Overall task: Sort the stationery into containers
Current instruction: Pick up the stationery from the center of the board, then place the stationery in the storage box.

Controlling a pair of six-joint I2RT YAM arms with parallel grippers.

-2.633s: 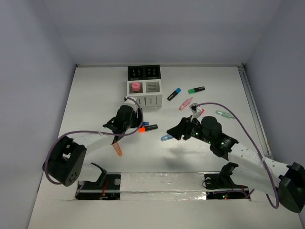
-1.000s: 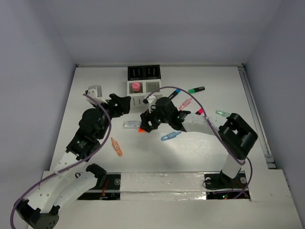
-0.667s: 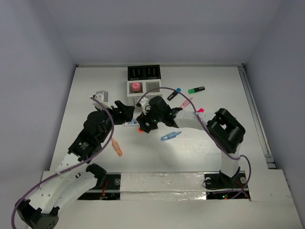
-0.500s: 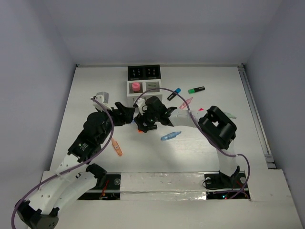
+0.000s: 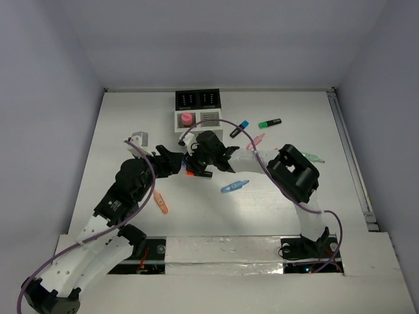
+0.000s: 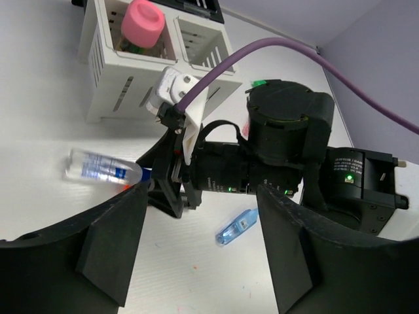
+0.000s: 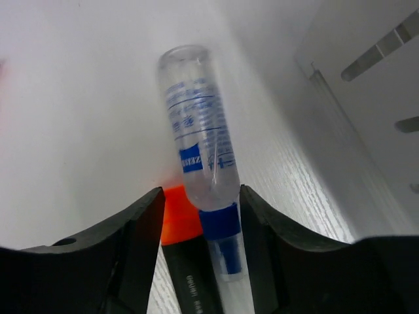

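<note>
My right gripper [image 7: 196, 222] is closed around two things lying side by side: an orange-capped black highlighter [image 7: 181, 219] and a clear little bottle with a blue cap [image 7: 196, 150]. One finger touches the orange cap, the other the bottle. In the top view this gripper [image 5: 194, 168] is just in front of the block of cups [image 5: 200, 118]. My left gripper [image 5: 171, 163] is open and empty, facing it from the left. A pink-capped item [image 5: 187, 118] stands in the front left white cup. A blue pen [image 5: 234, 186] and an orange pen [image 5: 160, 202] lie on the table.
A blue-capped highlighter [image 5: 239, 128], a green-capped highlighter [image 5: 270, 122], a pink pen [image 5: 255, 141] and a pale green pen [image 5: 315, 157] lie right of the cups. The left wrist view shows the cups [image 6: 124, 78], the bottle [image 6: 98, 167] and the blue pen [image 6: 237, 227].
My right gripper swung left to the orange highlighter and the bottle and now has them between its fingers. My left gripper rose well above the table.
</note>
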